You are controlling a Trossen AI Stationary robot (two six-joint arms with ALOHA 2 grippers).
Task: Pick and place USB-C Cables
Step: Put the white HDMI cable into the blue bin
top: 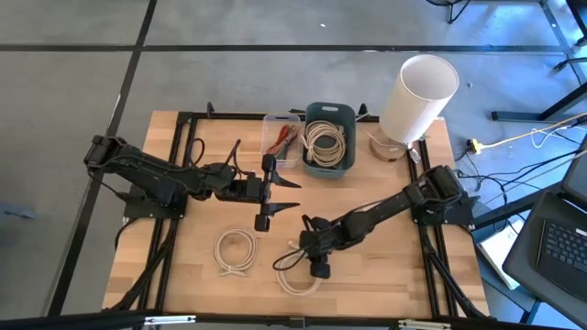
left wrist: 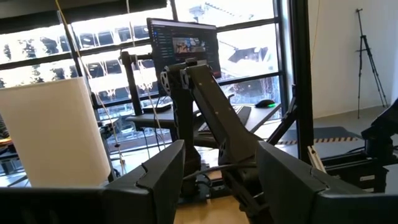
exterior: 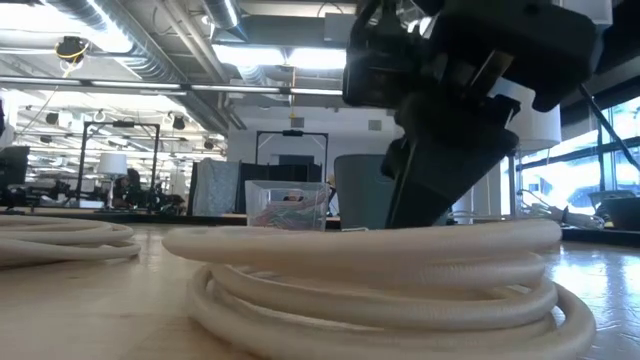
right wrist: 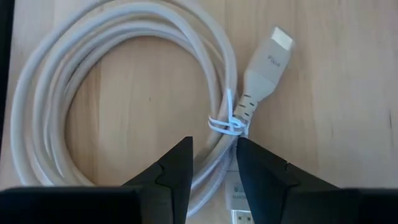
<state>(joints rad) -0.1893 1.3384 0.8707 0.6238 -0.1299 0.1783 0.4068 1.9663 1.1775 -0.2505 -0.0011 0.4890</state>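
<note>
One cream-white cable coil (top: 298, 272) lies flat on the table near its near edge; it also shows in the low view (exterior: 380, 275) and the right wrist view (right wrist: 118, 93). My right gripper (top: 318, 266) (right wrist: 214, 163) points down over it. Its fingers are a narrow gap apart, either side of the strands by the white tie (right wrist: 227, 124). A second coil (top: 237, 249) (exterior: 60, 240) lies flat to its left. My left gripper (top: 267, 192) (left wrist: 221, 168) hovers mid-table, open, holding nothing. My right gripper comes from above, pointing down, its fingers (right wrist: 171, 171) across the coil's bundled strands (right wrist: 214, 155) just beside the tie and plug (right wrist: 264, 68). Whether the fingers touch the strands, I cannot tell. The coil lies flat on the table.
A teal bin (top: 350, 137) at the far edge holds more cream coils. A clear box (top: 271, 123) beside it holds red and green bundles. A tall white cylinder (top: 417, 96) stands at the far right corner. Bare wood lies between the two coils.
</note>
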